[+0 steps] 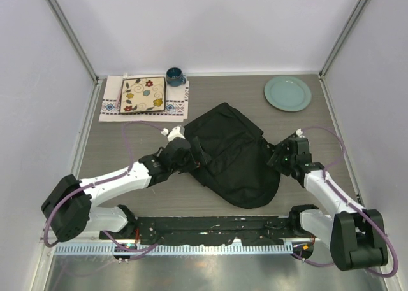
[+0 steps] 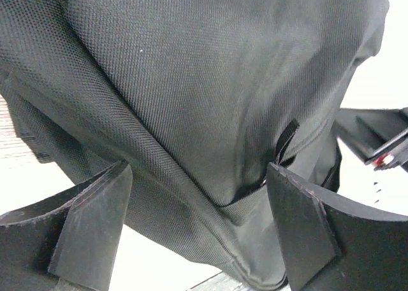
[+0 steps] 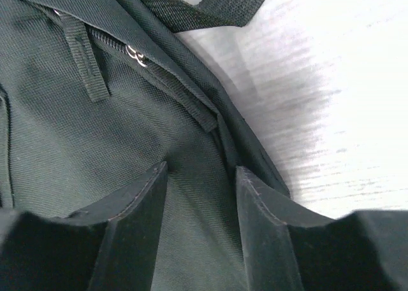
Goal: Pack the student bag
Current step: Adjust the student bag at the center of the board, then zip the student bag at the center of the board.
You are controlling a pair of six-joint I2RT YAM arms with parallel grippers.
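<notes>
student bag cropped in both wrist views

Top view: high behind arms, facing down. Wrist views: close on student bag, also in top view.

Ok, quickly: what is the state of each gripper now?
Left gripper: jaws wide open at the student bag, holding nothing.
Right gripper: jaws partly open over the bag's edge, no grip visible.

The student bag is plain black weave. The plate is pale green and the mug dark blue. The square tile is cream with red and yellow flowers. The cloth is white, patterned red and blue.
</notes>
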